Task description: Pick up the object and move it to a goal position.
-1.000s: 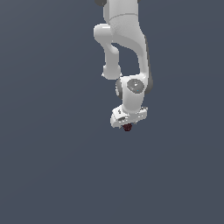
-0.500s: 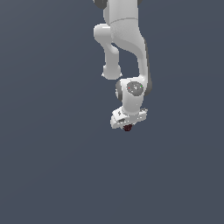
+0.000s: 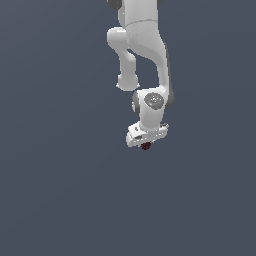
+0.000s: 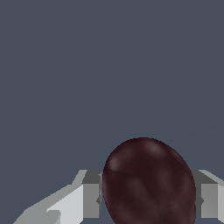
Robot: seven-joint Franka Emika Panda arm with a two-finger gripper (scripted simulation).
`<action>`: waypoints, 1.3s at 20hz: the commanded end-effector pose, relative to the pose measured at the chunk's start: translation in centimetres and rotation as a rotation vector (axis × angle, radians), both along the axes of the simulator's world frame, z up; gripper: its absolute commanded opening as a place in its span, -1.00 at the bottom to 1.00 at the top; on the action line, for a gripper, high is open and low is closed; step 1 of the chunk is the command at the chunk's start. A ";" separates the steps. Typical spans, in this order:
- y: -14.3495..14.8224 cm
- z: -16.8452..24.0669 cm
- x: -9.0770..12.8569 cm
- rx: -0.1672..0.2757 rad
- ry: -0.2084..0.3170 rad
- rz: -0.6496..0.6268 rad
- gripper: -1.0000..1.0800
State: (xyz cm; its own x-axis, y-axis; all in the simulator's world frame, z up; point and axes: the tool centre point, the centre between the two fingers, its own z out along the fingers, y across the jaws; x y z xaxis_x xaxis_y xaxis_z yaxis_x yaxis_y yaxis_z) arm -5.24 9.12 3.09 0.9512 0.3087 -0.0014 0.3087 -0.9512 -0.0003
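Observation:
The object (image 4: 148,181) is a dark maroon-brown ball with a faintly bumpy skin, filling the space between my two grey fingers (image 4: 91,199) in the wrist view. In the exterior view it shows as a small dark red spot (image 3: 146,146) just under the white hand. My gripper (image 3: 146,145) is shut on it, one finger pressed to each side. The arm hangs down from the upper middle of the exterior view, with the hand held off the surface.
A plain dark grey-blue surface (image 3: 60,190) fills both views. No other object, container or marker shows.

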 end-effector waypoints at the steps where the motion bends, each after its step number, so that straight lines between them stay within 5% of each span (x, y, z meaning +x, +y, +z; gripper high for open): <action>1: -0.2 0.5 0.1 0.000 -0.001 0.000 -1.00; 11: -1.9 6.3 0.9 0.000 -0.001 0.000 -1.00; 26: -6.5 22.0 3.1 0.002 -0.001 0.001 -1.00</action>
